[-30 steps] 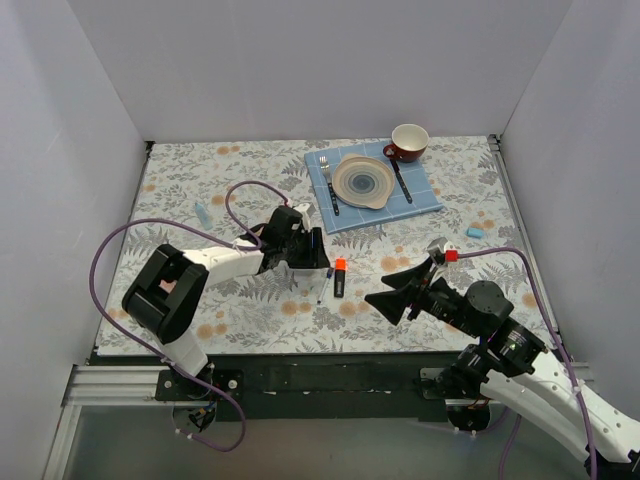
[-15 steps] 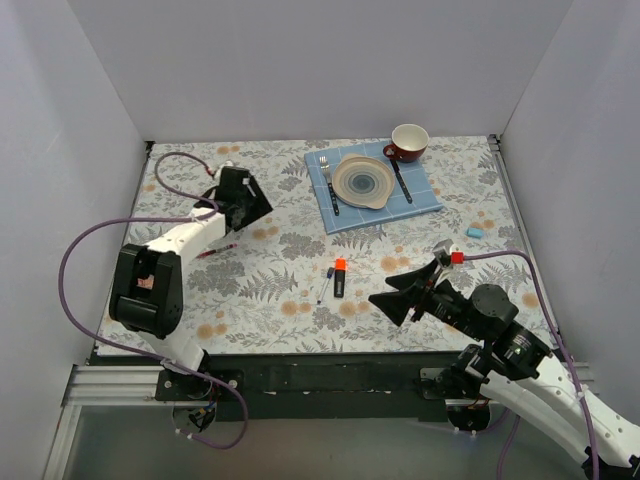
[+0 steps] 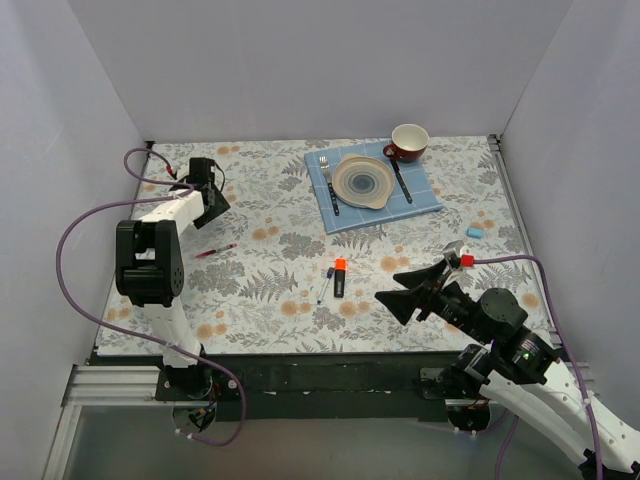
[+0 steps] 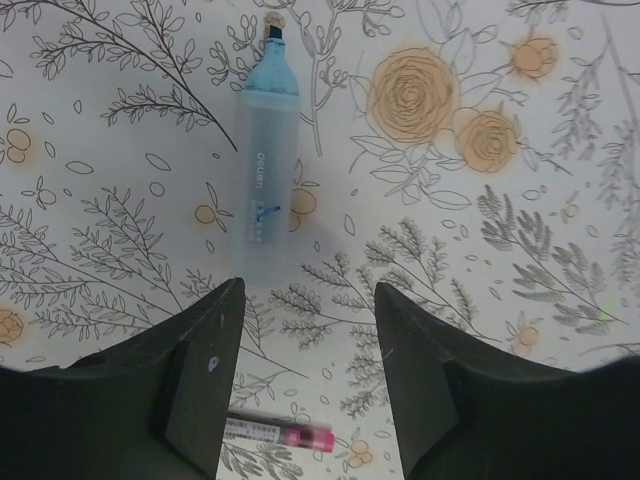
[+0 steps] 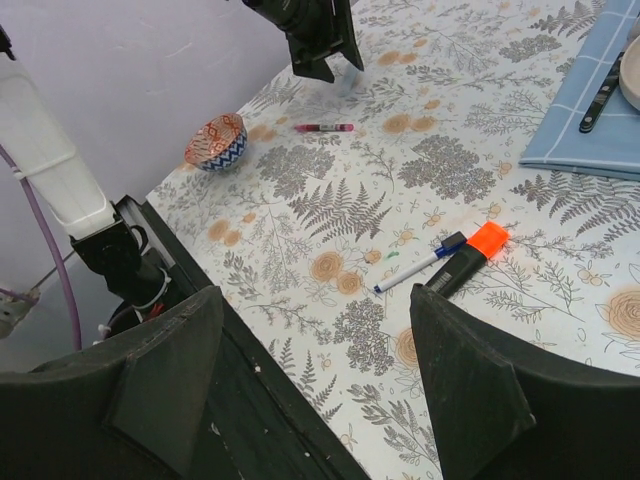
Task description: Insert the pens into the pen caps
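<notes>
Tablecloth (image 3: pixel 270 300) is white with grey ferns and orange blooms — light-blue marker (image 4: pixel 265 180), red pen (image 3: pixel 216 250), black marker (image 3: pixel 339 283) with orange end, blue checked mat (image 3: pixel 425 195), red cup (image 3: pixel 408 143).

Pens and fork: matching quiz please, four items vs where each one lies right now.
1 light-blue marker
2 red pen
3 orange-ended black marker
4 fork

A on the blue mat
B beside the thin blue-tipped pen
C just ahead of the open left pincer
D alone, just behind the left pincer

Pairs: 1-C, 2-D, 3-B, 4-A
</notes>
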You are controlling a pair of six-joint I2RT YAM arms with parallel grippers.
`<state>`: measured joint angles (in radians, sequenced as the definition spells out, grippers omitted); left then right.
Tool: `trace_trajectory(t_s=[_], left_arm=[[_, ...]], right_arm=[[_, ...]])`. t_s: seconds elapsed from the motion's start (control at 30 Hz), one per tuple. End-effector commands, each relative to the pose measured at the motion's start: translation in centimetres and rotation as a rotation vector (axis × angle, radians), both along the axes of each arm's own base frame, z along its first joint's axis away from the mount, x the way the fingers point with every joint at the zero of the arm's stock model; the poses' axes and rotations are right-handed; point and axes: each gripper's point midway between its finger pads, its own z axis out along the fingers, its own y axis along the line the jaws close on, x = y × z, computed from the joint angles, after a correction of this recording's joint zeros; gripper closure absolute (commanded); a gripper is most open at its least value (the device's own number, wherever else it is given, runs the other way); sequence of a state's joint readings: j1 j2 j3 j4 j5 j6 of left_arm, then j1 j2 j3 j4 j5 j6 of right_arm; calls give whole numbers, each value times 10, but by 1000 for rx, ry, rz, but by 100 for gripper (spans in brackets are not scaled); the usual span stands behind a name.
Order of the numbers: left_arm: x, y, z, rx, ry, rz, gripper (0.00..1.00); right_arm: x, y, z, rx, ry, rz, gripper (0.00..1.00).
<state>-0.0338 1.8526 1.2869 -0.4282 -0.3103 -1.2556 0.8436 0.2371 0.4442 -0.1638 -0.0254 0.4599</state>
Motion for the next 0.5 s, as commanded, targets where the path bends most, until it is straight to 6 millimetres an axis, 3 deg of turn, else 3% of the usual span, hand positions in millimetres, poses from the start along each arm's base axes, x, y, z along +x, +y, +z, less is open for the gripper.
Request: trace_trajectory(t_s=[0.0,0.13,0.17,0.33,0.47], left_arm=[[1,22,-5,74,54,12,47],[3,25,-16,80,79,-8,47],[2,39,-17,77,85,20,47],[2,44,-32,68,112,8,49],[2,45,-40,64,133,-11,62]], right_arm=[[6,-10,26,28,-73,-55,19],[7,-11,24,22,-75,-63,18],[8,-11,25,21,-79,-66,18],[8,-11,26,18,-82,-64,18],[8,-11,27,22,-83,-65,18]])
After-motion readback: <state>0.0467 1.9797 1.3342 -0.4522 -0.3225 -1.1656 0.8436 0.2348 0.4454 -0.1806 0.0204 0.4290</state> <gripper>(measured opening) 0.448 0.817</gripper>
